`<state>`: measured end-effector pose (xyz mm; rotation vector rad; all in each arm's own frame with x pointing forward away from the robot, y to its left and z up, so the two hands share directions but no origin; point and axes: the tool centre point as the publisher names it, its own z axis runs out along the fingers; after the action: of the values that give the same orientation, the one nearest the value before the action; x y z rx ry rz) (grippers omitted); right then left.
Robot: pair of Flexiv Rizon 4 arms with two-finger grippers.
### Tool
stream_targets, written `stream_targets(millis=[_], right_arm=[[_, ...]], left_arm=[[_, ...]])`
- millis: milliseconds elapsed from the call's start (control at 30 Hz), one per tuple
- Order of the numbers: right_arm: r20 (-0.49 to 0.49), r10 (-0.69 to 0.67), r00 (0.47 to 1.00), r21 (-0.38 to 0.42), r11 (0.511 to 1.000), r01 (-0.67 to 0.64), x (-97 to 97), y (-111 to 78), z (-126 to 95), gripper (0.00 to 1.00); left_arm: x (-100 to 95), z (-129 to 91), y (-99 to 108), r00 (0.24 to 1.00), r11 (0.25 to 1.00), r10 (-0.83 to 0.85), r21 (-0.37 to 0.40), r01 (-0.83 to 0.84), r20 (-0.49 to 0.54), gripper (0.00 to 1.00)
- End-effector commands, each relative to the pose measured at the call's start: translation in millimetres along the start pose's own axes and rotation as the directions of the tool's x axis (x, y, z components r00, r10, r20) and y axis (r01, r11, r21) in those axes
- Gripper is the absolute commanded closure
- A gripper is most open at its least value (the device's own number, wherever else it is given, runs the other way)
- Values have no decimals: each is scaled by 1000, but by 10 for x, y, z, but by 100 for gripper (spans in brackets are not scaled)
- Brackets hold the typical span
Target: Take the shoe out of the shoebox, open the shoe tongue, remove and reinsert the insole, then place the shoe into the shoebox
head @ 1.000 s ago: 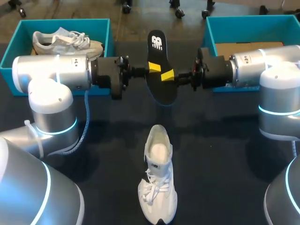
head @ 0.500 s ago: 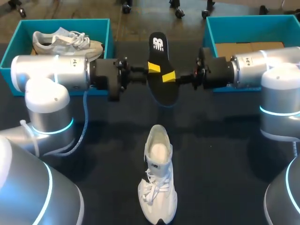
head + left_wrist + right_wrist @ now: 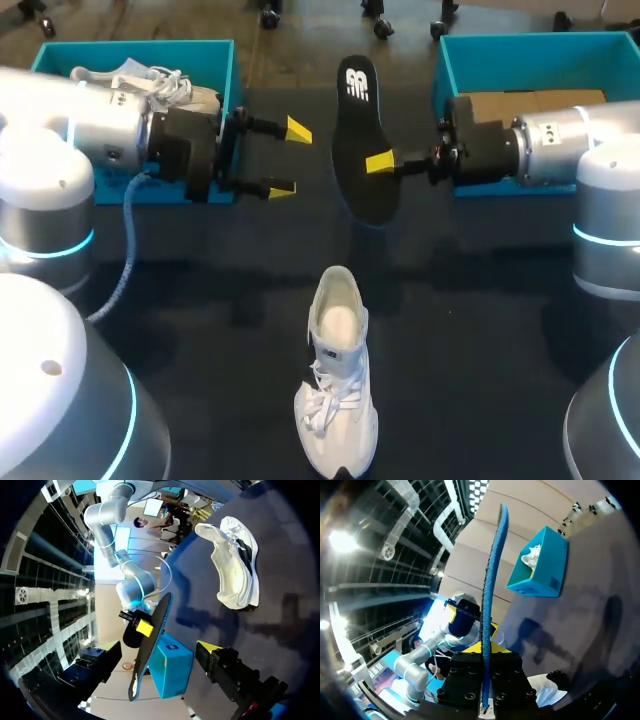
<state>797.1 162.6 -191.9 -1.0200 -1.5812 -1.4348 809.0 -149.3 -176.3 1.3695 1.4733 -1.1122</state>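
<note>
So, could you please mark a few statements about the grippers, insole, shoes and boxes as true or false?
The right gripper is shut on the insole. True.
The left gripper grips the insole too. False: it is open and apart from the insole.
A white shoe lies on the table. True.
The left shoebox is empty. False: a second shoe lies in it.

Bright overhead light (soft shadows below)
</note>
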Motion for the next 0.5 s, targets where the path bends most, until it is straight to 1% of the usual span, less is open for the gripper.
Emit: stream_targets(millis=[33, 67, 100, 133, 167, 200, 233, 300, 367, 400, 433, 467, 500], right_arm=[[2, 1, 1000, 1, 1000, -1, 2, 0, 7, 100], [2, 1, 1000, 1, 1000, -1, 2, 0, 7, 100], [2, 1, 1000, 1, 1000, -1, 2, 0, 7, 100], [9, -3, 1000, 0, 1000, 3, -8, 12, 34, 100], [20, -5, 1000, 2, 1000, 5, -21, 10, 52, 100], [40, 0, 999, -4, 1000, 0, -54, 1, 67, 100], [29, -6, 1000, -16, 1000, 6, -97, -19, 68, 100], [17, -32, 999, -34, 999, 32, -152, -63, 61, 100], [8, -62, 998, -47, 997, 63, -194, -96, 55, 100], [11, -66, 998, -59, 996, 66, -212, -106, 47, 100], [7, -81, 997, -63, 995, 81, -228, -114, 41, 100], [12, -87, 996, -73, 993, 88, -239, -124, 37, 100], [24, -90, 996, -78, 993, 92, -256, -131, 35, 100]], left_arm=[[-9, -16, -5, 1000, 1000, 0, 1, 0, -13, 0], [-9, -16, -5, 1000, 1000, 0, 1, 0, -13, 0], [-15, 15, -7, 999, 999, -45, -32, 44, -29, 0], [-13, 15, -23, 996, 996, -82, -20, 82, -30, 0], [-16, 8, -23, 992, 992, -117, -44, 115, -43, 0], [-27, 15, -17, 983, 982, -169, -97, 161, -78, 0], [-18, -5, -14, 972, 971, -217, -122, 205, -88, 0], [-13, -45, -6, 931, 935, -333, -178, 306, -149, 0], [-4, -64, 10, 845, 860, -492, -266, 435, -211, 0], [4, -69, 26, 776, 804, -583, -307, 510, -240, 0], [16, -72, 52, 711, 744, -657, -365, 559, -251, 0], [29, -84, 75, 669, 707, -697, -404, 581, -258, 0], [39, -105, 85, 681, 700, -690, -465, 542, -246, 0]])
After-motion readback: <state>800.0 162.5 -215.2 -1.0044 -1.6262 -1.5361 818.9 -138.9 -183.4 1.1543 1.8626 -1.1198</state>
